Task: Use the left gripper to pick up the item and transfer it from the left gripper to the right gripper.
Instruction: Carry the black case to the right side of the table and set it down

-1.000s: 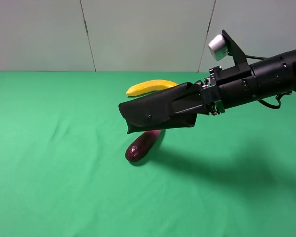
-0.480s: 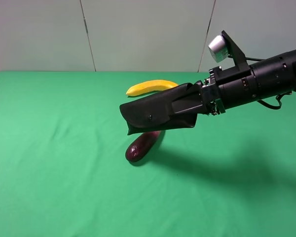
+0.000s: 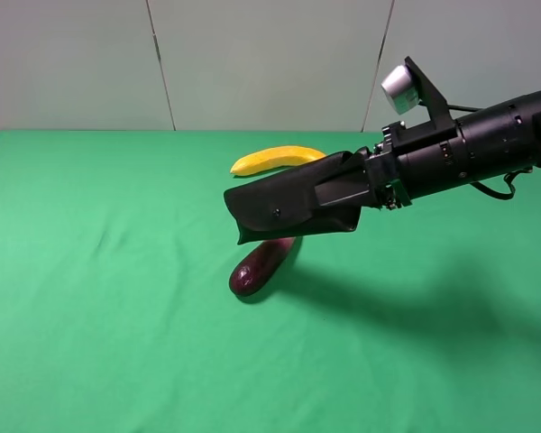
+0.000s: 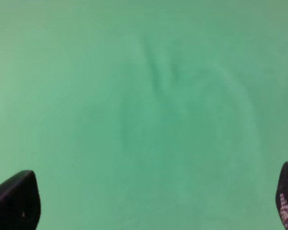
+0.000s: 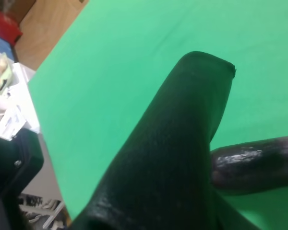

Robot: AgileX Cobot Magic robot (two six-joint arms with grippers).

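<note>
So the item (image 3: 284, 206), that flat black leather-looking case, is up in the air around the middle of the high view. The right pincer (image 3: 329, 194) is clamped on its right-hand end, and the arm comes in from the right edge of the frame. The rounded flap end points toward the left of the frame. Just below it in the frame, a purple eggplant (image 3: 260, 264) lies on the green surface (image 3: 90, 271), with its top end hidden behind the case. A yellow banana (image 3: 275, 159) sits just above the case in the frame.

The right wrist view is mostly the case (image 5: 168, 158) up close, grainy black, with the eggplant (image 5: 254, 163) poking out beside it.

The left pincer (image 4: 151, 203) is spread wide. Its fingertips (image 4: 14, 201) sit in the lower corners of its own view with only green cloth between them. There are some pale marks on the other tip, but they're too blurry to read.
</note>
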